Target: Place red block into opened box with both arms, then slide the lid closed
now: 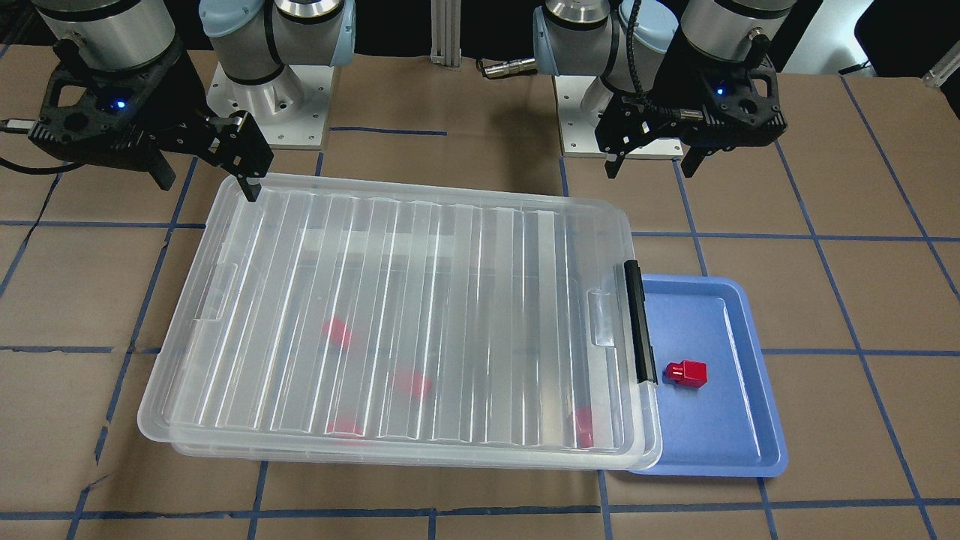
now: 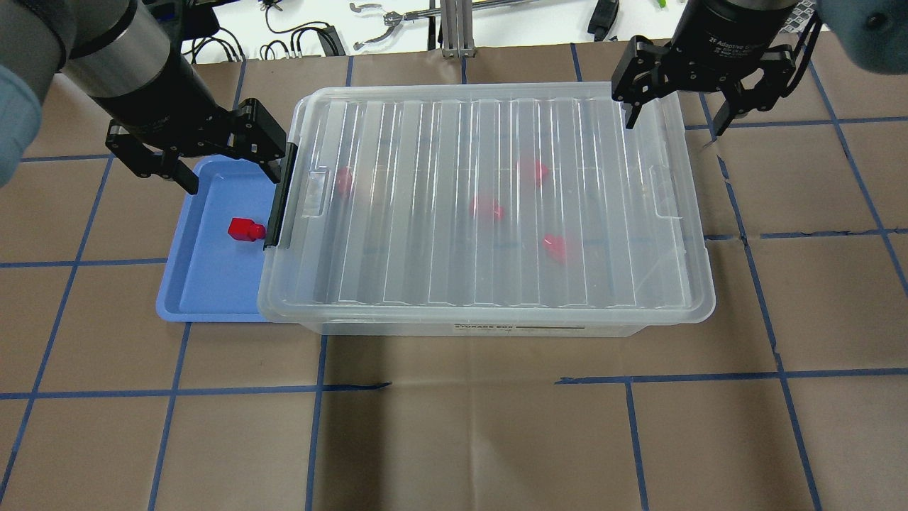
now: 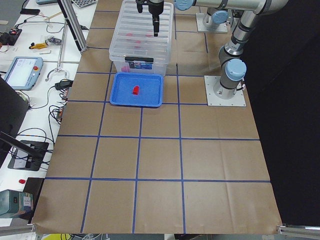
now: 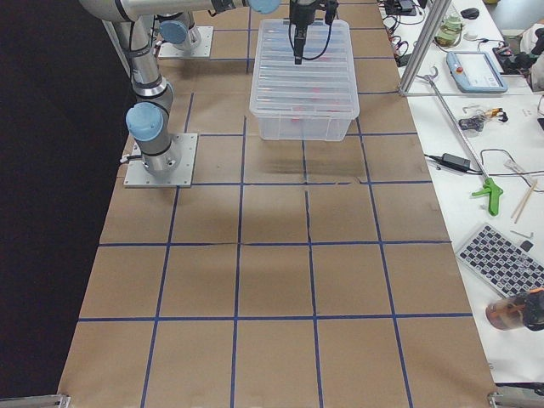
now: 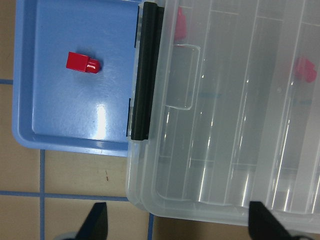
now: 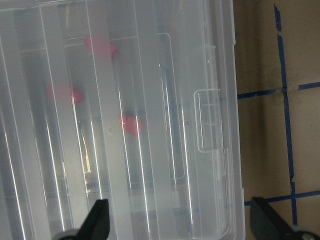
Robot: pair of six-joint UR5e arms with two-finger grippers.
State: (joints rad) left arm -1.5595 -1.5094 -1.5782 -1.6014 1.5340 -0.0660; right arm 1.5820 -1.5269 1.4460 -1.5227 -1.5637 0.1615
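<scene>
The clear ridged lid [image 2: 496, 142] lies over the box [image 2: 496, 328], slightly offset from its rim. Several red blocks [image 2: 486, 208] show blurred through the lid. Another red block [image 2: 245, 229] lies in the blue tray [image 2: 206, 284] beside the box's black clip bar [image 2: 280, 195]. My left gripper [image 2: 234, 183] hangs open above the tray's far part, next to the clip end, holding nothing. Over the lid's opposite far corner my right gripper [image 2: 674, 125] is open and empty, with one finger above the lid and the other above the table.
The blue tray [image 1: 720, 435] is partly tucked under the box's clip end. Brown paper with blue tape lines covers the table [image 2: 461, 440]. Arm bases [image 1: 270, 97] stand behind the box. Benches with tools and cables line the table's far side [image 4: 476, 102].
</scene>
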